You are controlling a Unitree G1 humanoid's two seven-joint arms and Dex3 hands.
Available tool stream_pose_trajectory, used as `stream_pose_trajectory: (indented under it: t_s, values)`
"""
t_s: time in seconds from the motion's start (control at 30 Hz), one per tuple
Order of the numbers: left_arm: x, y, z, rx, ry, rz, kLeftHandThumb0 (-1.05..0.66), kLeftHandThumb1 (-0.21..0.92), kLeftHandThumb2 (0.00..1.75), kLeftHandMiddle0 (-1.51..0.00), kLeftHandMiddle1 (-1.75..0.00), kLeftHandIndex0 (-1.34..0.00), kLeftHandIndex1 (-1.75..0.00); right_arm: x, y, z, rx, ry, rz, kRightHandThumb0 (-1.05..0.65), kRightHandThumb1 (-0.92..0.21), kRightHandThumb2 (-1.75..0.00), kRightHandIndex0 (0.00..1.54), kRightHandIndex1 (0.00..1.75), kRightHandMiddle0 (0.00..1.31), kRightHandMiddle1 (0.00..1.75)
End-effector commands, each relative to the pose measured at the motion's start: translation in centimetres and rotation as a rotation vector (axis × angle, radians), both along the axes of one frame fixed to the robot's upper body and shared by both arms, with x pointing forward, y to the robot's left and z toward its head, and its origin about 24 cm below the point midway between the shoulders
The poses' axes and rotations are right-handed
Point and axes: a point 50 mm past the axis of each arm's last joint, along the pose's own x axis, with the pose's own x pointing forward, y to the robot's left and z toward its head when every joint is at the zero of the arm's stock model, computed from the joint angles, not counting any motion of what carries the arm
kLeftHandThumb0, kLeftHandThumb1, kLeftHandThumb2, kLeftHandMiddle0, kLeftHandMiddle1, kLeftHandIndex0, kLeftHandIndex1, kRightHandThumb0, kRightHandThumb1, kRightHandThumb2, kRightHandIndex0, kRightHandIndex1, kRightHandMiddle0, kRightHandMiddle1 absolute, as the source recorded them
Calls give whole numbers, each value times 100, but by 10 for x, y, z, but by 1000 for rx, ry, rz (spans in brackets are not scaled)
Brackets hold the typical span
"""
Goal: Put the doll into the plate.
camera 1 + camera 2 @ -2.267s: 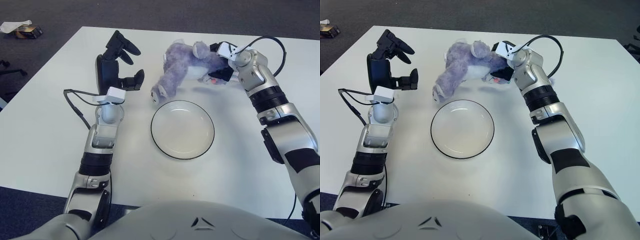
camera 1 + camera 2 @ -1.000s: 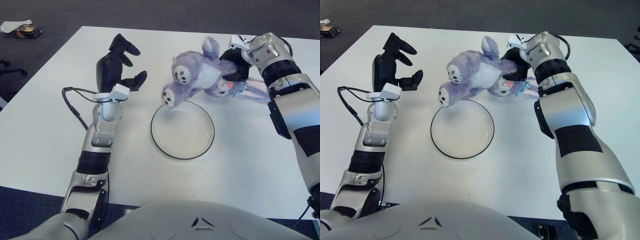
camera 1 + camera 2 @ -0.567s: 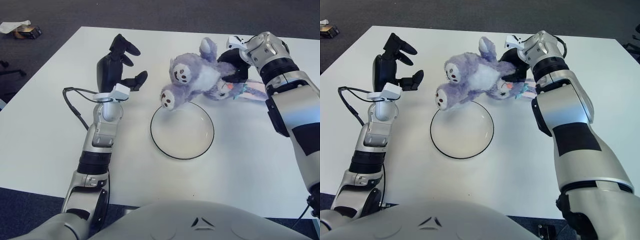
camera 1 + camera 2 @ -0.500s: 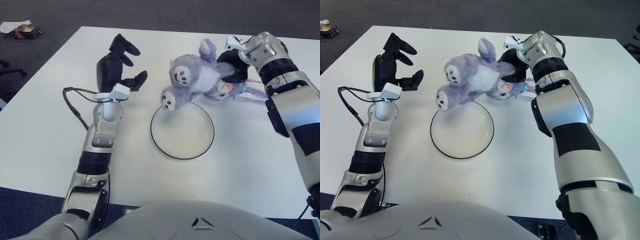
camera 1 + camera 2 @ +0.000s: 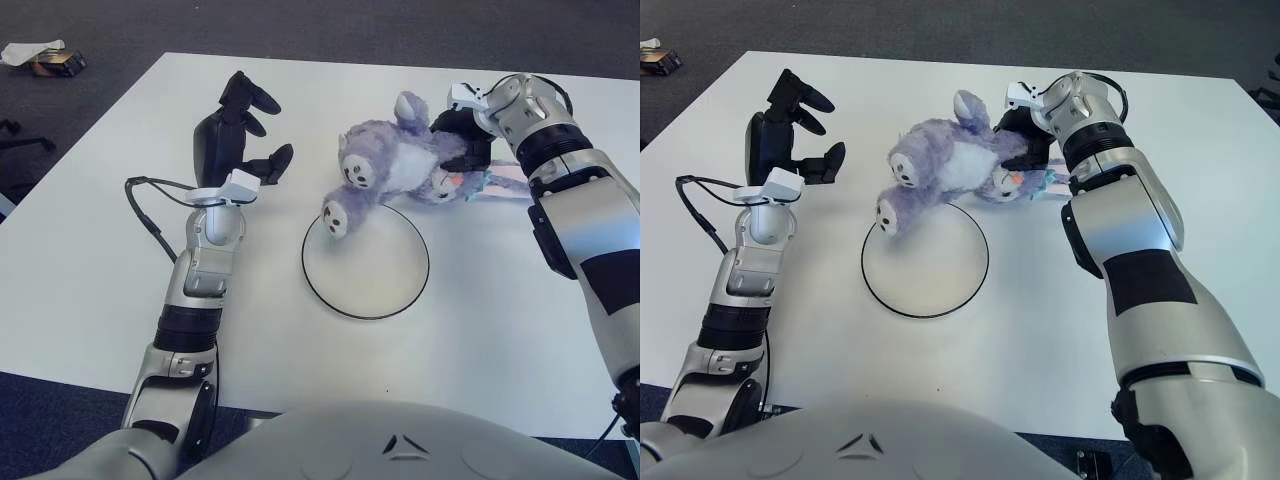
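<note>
Two views. Left eye: my right hand [image 5: 468,140] is clamped on the purple doll [image 5: 395,168], which tilts with one foot over the far-left rim of the plate [image 5: 366,260] and its body beyond the plate. My left hand [image 5: 235,135] shows left of the doll, fingers half curled, holding nothing.

Right eye: the same doll's lower foot overlaps the plate's rim on the white table [image 5: 1200,210].

The right hand [image 5: 1025,140], upper centre, gripped the purple doll [image 5: 945,170], whose foot overhung the far-left rim of the plate [image 5: 970,285] on the white table [image 5: 1040,340]. The left hand [image 5: 785,135], upper left, was raised with fingers half curled.
</note>
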Motion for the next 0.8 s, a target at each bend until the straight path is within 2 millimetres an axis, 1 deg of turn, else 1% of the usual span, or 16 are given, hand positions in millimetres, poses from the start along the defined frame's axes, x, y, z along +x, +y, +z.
stream_pose_trajectory:
  t_s: [0.0, 0.03, 0.07, 0.13, 0.17, 0.2, 0.23, 0.3, 0.33, 0.37, 0.43, 0.5, 0.57, 0.6, 0.67, 0.77]
  values:
    - [-1, -1, 2, 18, -7, 1, -1, 24, 138, -76, -163, -40, -175, 2, 8, 1, -23, -79, 38, -1, -52, -109, 39, 175, 32, 174]
    - [-1, -1, 2, 19, -7, 0, -1, 24, 138, -75, -163, -40, -175, 2, 7, 1, -27, -91, 40, -1, -58, -101, 34, 175, 29, 174]
    - [-1, -1, 2, 19, -7, 0, -1, 24, 139, -75, -164, -40, -175, 2, 7, 0, -31, -115, 42, -1, -60, -98, 32, 175, 27, 174]
    - [-1, -1, 2, 20, -7, -1, -1, 24, 138, -76, -163, -40, -175, 3, 7, -1, -27, -150, 46, -1, -72, -84, 24, 175, 21, 175]
    - [-1, -1, 2, 19, -8, -2, -1, 24, 138, -76, -163, -40, -175, 3, 8, -1, -22, -162, 47, -1, -75, -80, 22, 175, 19, 175]
    - [-2, -1, 2, 19, -9, -3, -1, 24, 138, -76, -163, -40, -175, 3, 8, -5, -9, -202, 44, -1, -79, -74, 19, 175, 16, 175]
    - [-2, -2, 2, 18, -9, -4, -1, 24, 138, -76, -163, -40, -175, 3, 8, -9, 3, -245, 41, -25, -79, -72, 21, 175, 10, 163]
    - [-2, -2, 2, 18, -10, -5, -1, 24, 139, -75, -164, -40, -175, 3, 8, -13, 14, -294, 37, -50, -80, -70, 18, 166, 5, 149]
    - [-2, -2, 2, 18, -9, -5, -1, 24, 139, -75, -164, -40, -175, 3, 8, -15, 13, -324, 40, -59, -81, -69, 17, 163, 3, 144]
    - [-2, -2, 2, 17, -7, -7, -1, 24, 139, -75, -164, -40, -175, 2, 7, -19, 10, -371, 51, -63, -81, -68, 16, 159, 3, 139]
    - [-1, -2, 2, 16, -6, -9, -1, 24, 139, -75, -165, -40, -175, 0, 7, -22, 7, -426, 65, -75, -86, -59, 12, 145, 1, 121]
    - [-2, -2, 1, 15, -4, -12, -1, 24, 140, -75, -165, -40, -175, -1, 8, -26, 11, -494, 85, -81, -88, -55, 10, 139, 0, 112]
    - [-2, -3, 1, 15, -4, -14, -1, 24, 139, -75, -165, -40, -175, -3, 8, -27, 20, -546, 104, -88, -90, -48, 4, 129, 0, 98]
    - [-2, -3, 1, 15, -4, -15, -1, 24, 139, -75, -165, -40, -175, -4, 8, -28, 24, -560, 110, -90, -90, -46, 3, 124, 0, 95]
    - [-2, -3, 1, 16, -6, -16, -1, 24, 139, -75, -164, -40, -175, -6, 9, -28, 31, -582, 125, -94, -90, -41, 1, 109, 0, 86]
    - [-2, -3, 1, 20, -8, -19, -1, 24, 139, -76, -164, -40, -175, -8, 9, -28, 40, -606, 145, -97, -91, -37, 0, 95, 0, 80]
